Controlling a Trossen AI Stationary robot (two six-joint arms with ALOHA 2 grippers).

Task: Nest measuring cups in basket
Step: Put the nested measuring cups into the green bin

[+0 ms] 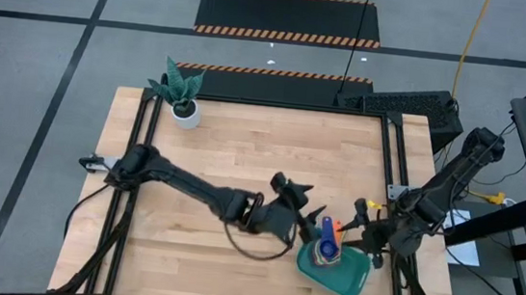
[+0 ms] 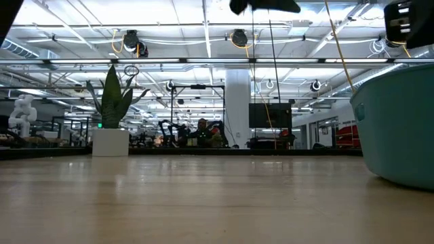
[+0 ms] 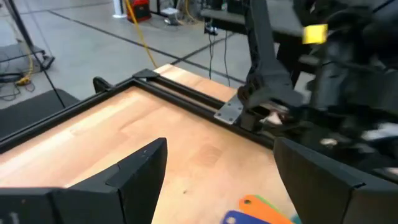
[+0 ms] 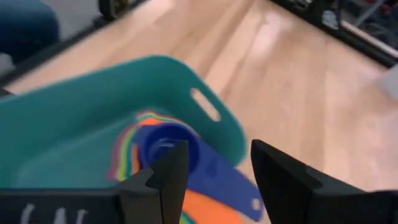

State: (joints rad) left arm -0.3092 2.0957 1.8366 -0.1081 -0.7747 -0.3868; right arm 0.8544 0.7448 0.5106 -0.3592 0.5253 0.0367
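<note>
Left gripper (image 1: 317,221) hangs over the table just beside the basket's left rim, fingers (image 3: 134,171) spread, nothing between them; wood, the black frame rail and the ends of the orange and blue cup handles show in the gap in its wrist view. Right gripper (image 1: 359,236) sits over the basket's right side, fingers (image 4: 168,171) parted and not closed on anything, with the blue cup's handle visible in the gap below. Measuring cups (image 1: 328,244) are nested in one stack inside the basket (image 1: 347,277): blue cup (image 4: 165,146) on top, orange (image 4: 205,208) right under it, edges of green, red and yellow fanned out beneath; can't tell the count. Handles of the blue and orange cups stick out over the basket wall next to its slot handle. Basket sits near the front edge of the table (image 1: 224,153), right of centre, turned at an angle to the edges. In the low view the basket wall (image 2: 400,129) fills the right side, resting flat on the wood. White plant pot (image 1: 186,113) with a green plant stands at the far left corner, well apart from everything else. Black frame rails (image 1: 392,160) run along the table sides.
</note>
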